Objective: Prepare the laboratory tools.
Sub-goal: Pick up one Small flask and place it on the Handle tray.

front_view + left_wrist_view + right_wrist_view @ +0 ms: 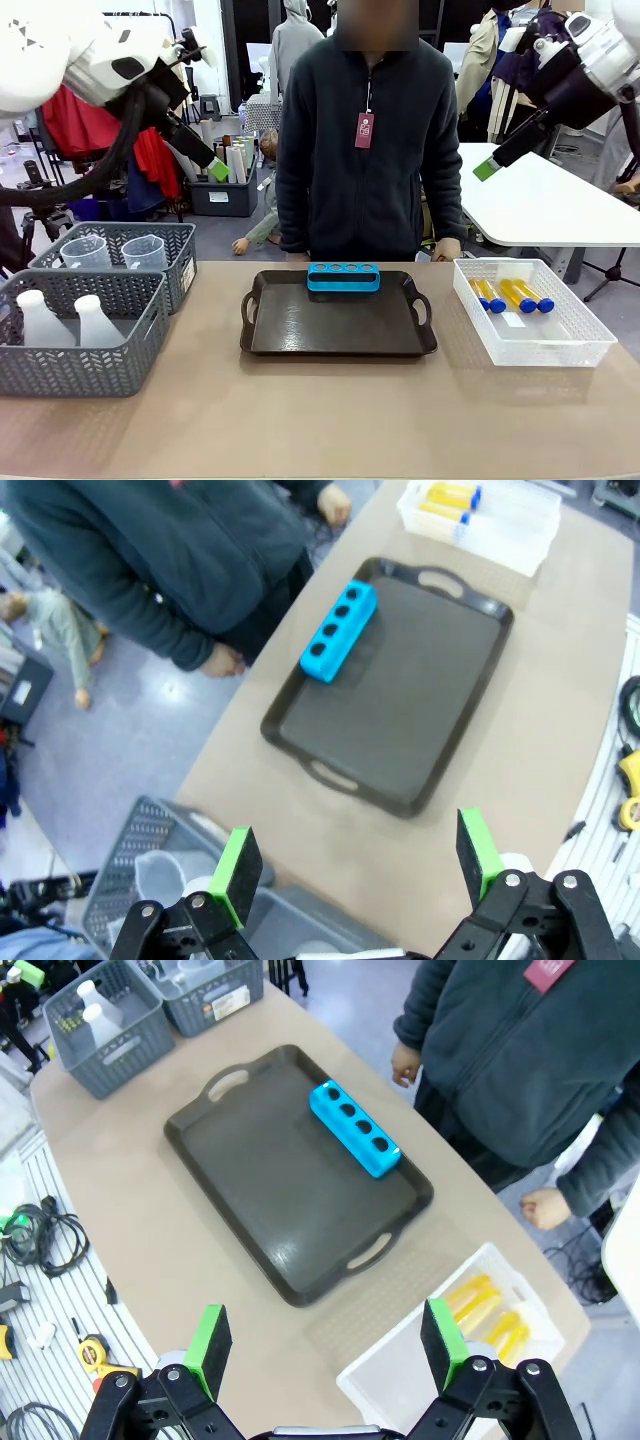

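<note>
Latticed grey basket [85, 368], two conical flasks [41, 322]

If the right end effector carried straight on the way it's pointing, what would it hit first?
The right end effector would probably meet the black tray first, through free air. Depth is unclear; it might land on bare table beside it.

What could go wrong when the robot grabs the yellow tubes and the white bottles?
The tubes lie close together in the white bin, so the open right gripper might pinch two or knock a neighbour.
The blue rack sits at the far edge of the tray, near the person's hand; a reach there could come close to it.
The white flasks stand side by side in a grey basket; lifting one may tip the other.
</note>
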Controlling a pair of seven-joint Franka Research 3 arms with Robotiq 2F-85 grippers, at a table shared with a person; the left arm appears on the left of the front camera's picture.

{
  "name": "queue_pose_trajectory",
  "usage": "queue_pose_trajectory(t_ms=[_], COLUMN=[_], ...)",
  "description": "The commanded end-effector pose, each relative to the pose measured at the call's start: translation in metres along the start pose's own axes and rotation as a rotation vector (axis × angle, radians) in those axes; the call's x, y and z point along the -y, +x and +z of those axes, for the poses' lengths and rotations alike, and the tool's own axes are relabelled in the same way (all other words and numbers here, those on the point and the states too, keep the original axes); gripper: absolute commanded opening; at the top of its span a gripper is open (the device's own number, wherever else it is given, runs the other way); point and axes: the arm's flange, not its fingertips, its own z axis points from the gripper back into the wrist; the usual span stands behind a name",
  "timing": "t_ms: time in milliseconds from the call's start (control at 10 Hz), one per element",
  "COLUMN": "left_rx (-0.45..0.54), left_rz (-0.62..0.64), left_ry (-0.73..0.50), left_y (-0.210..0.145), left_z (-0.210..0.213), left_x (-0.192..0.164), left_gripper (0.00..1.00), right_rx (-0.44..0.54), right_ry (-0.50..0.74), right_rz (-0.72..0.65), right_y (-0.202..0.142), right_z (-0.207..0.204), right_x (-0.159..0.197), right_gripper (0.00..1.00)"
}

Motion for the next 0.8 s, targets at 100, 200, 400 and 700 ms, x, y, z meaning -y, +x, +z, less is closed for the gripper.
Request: queue_pose_trajectory(t_ms=[100,200,400,700], left_rx=[-0.181,-0.226,-0.273,-0.361], left_rz=[0.099,0.161,0.25,0.419], left_ry=[0.117,0.15,0.225,0.308], left_y=[0.009,0.003,-0.016,-0.068], left_z=[0.037,0.047,0.064,0.076], left_x=[0.011,0.011,-0.002,-0.033], left_gripper=[1.0,1.0,1.0,1.0], right_rx=[0.004,0.004,0.004,0.004], right_ry=[-0.001,-0.001,-0.001,-0.001], right_rz=[0.0,0.0,0.0,0.0], right_y=[0.0,0.0,0.0,0.0], right_z=[0.001,0.001,0.001,0.001], right_x=[0.0,0.0,0.0,0.0], right_gripper=[1.0,1.0,1.0,1.0])
